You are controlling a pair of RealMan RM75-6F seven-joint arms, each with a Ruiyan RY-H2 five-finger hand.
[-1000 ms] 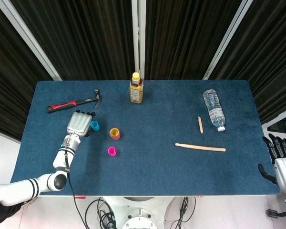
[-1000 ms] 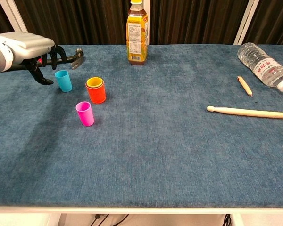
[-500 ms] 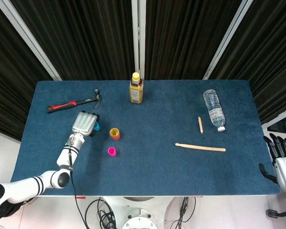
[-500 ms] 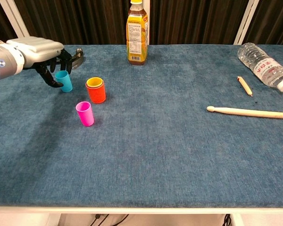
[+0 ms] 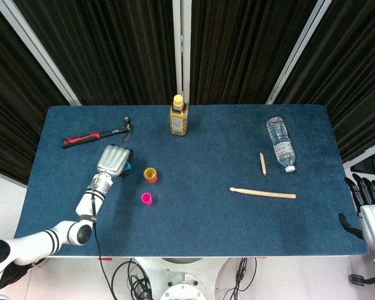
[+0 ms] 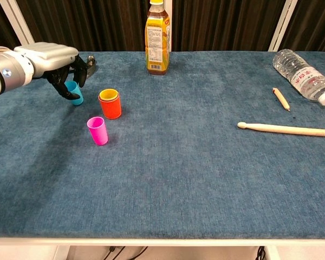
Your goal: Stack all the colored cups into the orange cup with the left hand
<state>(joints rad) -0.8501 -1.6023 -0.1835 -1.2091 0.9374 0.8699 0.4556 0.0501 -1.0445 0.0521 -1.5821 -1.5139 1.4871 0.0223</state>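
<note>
The orange cup stands left of the table's middle with a yellow cup nested in it. A pink cup stands upright just in front of it. Left of the orange cup, the blue cup rests on the cloth, mostly hidden in the head view. My left hand covers it from above and the left, fingers curled around it. My right hand hangs off the table's right edge with fingers apart, holding nothing.
A red-handled hammer lies behind the left hand. A tea bottle stands at the back centre. On the right lie a water bottle, a pencil and a drumstick.
My left hand has moved right, from beside the blue cup to over it, and its fingers now wrap the cup. The cups and my right hand have not moved.
</note>
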